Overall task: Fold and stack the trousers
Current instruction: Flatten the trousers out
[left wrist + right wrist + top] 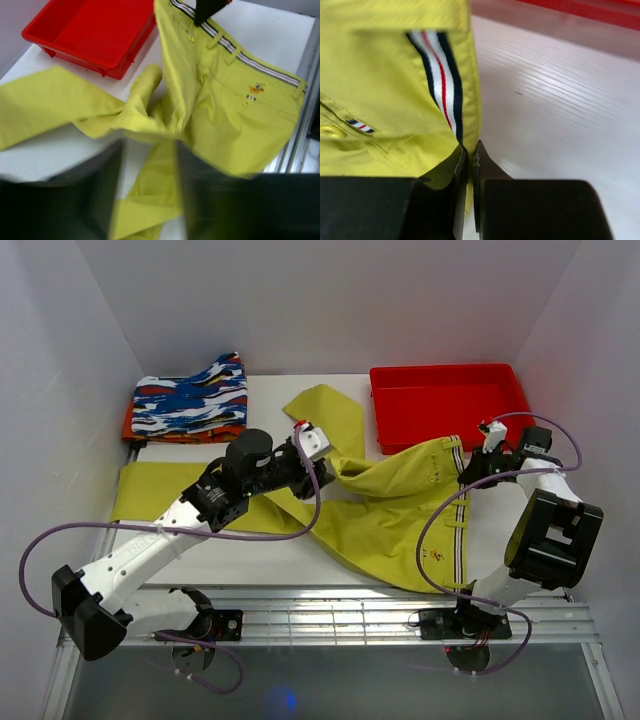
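The chartreuse trousers (400, 510) lie spread over the white table, one leg running left and one toward the back. The waist with its striped band (458, 510) is at the right. My right gripper (472, 462) is shut on the waistband's edge, next to the striped band (440, 75), with the cloth (380, 100) pinched between its tips (470, 150). My left gripper (318, 445) hovers over the bunched crotch area (150, 115). Its blurred fingers (149, 150) stand apart, with the table and flat cloth showing in the gap. The waist (220, 100) lies beyond.
A red tray (447, 400) stands at the back right, touching the trousers; it also shows in the left wrist view (90, 30). A folded blue, white, black and orange patterned garment (190, 400) lies at the back left. Metal rails (350, 615) run along the front edge.
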`<action>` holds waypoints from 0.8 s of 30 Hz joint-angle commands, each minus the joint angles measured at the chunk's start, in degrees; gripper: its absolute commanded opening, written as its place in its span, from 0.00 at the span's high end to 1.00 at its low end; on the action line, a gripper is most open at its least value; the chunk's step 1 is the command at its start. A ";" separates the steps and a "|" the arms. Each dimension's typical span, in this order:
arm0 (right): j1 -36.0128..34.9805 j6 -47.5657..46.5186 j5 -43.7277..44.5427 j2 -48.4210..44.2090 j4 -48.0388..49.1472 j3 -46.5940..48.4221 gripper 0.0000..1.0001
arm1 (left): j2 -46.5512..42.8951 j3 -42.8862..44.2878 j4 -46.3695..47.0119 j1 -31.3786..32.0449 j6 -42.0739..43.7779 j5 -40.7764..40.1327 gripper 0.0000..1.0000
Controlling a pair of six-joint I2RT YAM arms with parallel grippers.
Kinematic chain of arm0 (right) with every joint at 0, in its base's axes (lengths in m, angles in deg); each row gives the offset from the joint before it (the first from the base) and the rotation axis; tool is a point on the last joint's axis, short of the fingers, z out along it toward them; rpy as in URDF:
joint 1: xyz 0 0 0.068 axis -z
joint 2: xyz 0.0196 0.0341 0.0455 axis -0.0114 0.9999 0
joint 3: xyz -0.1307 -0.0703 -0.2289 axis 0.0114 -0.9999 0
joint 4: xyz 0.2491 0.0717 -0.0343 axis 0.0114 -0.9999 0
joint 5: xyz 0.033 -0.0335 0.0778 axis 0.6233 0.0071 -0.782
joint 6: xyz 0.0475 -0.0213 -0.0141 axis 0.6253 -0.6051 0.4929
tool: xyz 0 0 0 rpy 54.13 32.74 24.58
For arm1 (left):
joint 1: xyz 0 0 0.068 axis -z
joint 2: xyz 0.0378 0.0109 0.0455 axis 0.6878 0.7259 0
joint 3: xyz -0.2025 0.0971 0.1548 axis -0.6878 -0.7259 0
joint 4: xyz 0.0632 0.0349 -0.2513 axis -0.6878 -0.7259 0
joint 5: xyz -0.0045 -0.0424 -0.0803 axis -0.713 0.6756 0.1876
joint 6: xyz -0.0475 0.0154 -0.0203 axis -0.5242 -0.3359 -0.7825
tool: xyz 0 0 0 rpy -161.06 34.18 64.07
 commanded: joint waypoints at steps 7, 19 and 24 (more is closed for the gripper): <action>7.86 -17.02 19.31 -8.01 2.94 -4.59 0.92 | 9.99 10.79 -1.46 -20.25 -13.24 3.48 0.23; 12.00 -20.36 17.56 -8.45 -1.28 -0.54 0.92 | 53.59 42.71 -23.58 -29.26 20.84 8.69 0.31; 12.00 -21.85 17.47 -8.80 -1.98 -0.37 0.92 | 55.72 38.16 -25.61 -29.96 29.99 7.70 0.34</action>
